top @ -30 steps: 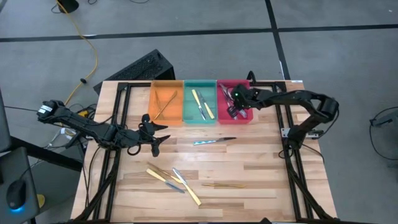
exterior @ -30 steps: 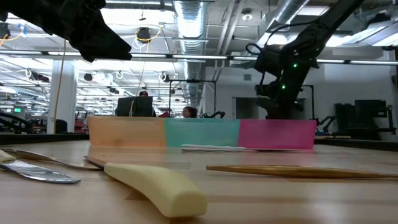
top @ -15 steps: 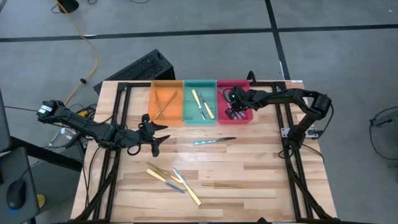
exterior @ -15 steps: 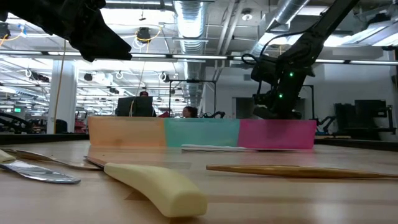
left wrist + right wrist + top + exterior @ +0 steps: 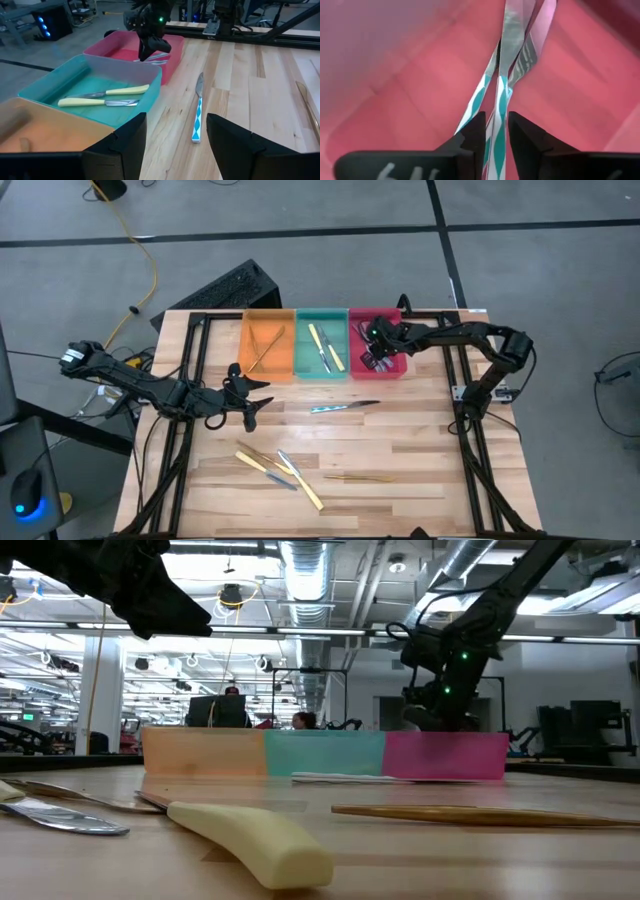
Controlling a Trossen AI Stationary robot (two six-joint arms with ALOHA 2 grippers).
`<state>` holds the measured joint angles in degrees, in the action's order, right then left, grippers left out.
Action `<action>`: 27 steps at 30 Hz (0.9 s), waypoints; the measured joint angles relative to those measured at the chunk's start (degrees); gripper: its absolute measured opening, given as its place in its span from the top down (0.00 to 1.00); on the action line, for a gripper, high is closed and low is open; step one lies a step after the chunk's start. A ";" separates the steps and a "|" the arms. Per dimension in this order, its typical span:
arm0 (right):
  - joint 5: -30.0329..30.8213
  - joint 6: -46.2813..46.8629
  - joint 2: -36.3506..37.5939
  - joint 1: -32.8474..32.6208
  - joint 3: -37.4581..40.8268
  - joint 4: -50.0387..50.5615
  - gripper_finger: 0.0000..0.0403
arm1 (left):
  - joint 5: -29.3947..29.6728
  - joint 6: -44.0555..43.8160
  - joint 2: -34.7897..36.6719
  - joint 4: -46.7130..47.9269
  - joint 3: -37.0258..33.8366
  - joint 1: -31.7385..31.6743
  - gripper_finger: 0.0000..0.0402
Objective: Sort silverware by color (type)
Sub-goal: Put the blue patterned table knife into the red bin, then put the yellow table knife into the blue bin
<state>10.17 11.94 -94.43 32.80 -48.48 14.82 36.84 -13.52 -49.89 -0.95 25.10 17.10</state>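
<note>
My right gripper [image 5: 378, 348] is down inside the red tray [image 5: 396, 370], opening around a silver utensil with a blue-patterned handle [image 5: 500, 100]. Other blue-handled silverware [image 5: 472, 107] lies beside it on the tray floor. My left gripper [image 5: 246, 396] is open and empty above the table, in front of the orange tray [image 5: 248, 350]. A blue-handled knife [image 5: 345, 407] lies flat on the table; it also shows in the left wrist view [image 5: 197, 112]. Several gold and yellow-handled utensils [image 5: 282, 466] lie near the table's near edge. My right gripper has the utensil's blue-patterned handle [image 5: 499, 131] between its two parted fingers [image 5: 472, 137]. The fingers come from above, slanting down into the red tray. The utensil runs on ahead of the fingers, over the other silverware in the tray.
The orange tray holds thin gold utensils [image 5: 265, 345]. The green tray [image 5: 300, 350] holds yellow-handled ones [image 5: 102, 95]. A long gold utensil [image 5: 356, 477] lies alone at the near right. Bare wood shows in the table's middle and right.
My right gripper has gone a little toward the table's left edge and sunk lower into the red tray, with the blue-handled utensil between its opening fingers.
</note>
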 joint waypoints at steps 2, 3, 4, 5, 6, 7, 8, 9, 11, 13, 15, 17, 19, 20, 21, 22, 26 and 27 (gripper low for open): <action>0.00 0.00 -0.01 0.00 -0.52 0.58 0.70 | 0.00 0.01 0.00 0.02 0.00 -0.02 0.53; 0.00 -0.04 0.00 0.00 -0.92 0.91 0.68 | 0.00 0.06 0.00 0.02 0.00 -0.01 0.53; 0.00 -0.32 -0.02 -0.02 -1.46 1.42 0.67 | 0.00 0.16 0.00 0.02 0.00 -0.02 0.53; 0.00 -0.96 -0.01 -0.07 -2.07 2.09 0.66 | 0.00 0.18 0.00 0.02 0.00 -0.02 0.53; 0.02 -1.42 -0.01 -0.19 -2.94 3.29 0.65 | 0.00 0.20 0.00 0.02 0.00 0.00 0.53; 0.02 -1.76 0.00 -0.29 -4.09 4.89 0.64 | 0.00 0.20 0.00 0.02 0.00 -0.01 0.53; 0.02 -1.93 -0.01 -0.43 -5.37 6.67 0.63 | 0.00 0.20 0.00 0.04 0.00 -0.01 0.53; 0.02 -2.14 0.00 -0.58 -6.78 8.51 0.63 | 0.00 0.20 0.00 0.04 0.00 -0.02 0.53; 0.05 -3.05 0.00 -1.16 -9.63 12.31 0.63 | 0.02 0.21 0.00 0.07 0.00 -0.01 0.53; 0.13 -3.47 0.00 -1.97 -12.47 15.87 0.63 | 0.00 0.22 0.00 0.17 0.00 0.00 0.53; 0.12 -3.50 0.00 -3.09 -15.39 18.65 0.63 | 0.01 0.22 0.00 0.35 0.00 -0.01 0.53; 0.13 -3.52 0.00 -4.55 -18.06 21.30 0.64 | -0.17 0.22 0.00 0.33 0.00 -0.02 0.53; 0.16 -3.51 0.00 -6.40 -20.30 23.35 0.64 | -0.54 0.23 0.00 0.34 0.00 0.00 0.53; 0.16 -3.50 0.00 -7.54 -21.33 24.35 0.64 | -0.55 0.22 0.00 0.39 0.00 -0.01 0.53; 0.15 -3.45 0.00 -8.79 -22.30 25.24 0.64 | -0.57 0.29 0.00 0.53 0.00 -0.01 0.53; 0.15 -3.45 0.00 -10.02 -23.21 26.02 0.64 | -0.57 0.55 0.00 0.77 0.00 0.00 0.53; 0.03 -2.93 0.00 -16.13 -25.23 27.30 0.64 | -0.59 0.83 0.00 1.82 0.00 -0.02 0.53; -0.13 -1.98 0.00 -17.86 -25.51 27.16 0.64 | -0.59 0.83 0.00 2.00 0.00 0.00 0.53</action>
<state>10.04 9.96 -94.43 14.93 -73.99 41.98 36.25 -12.69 -49.89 1.05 25.10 17.10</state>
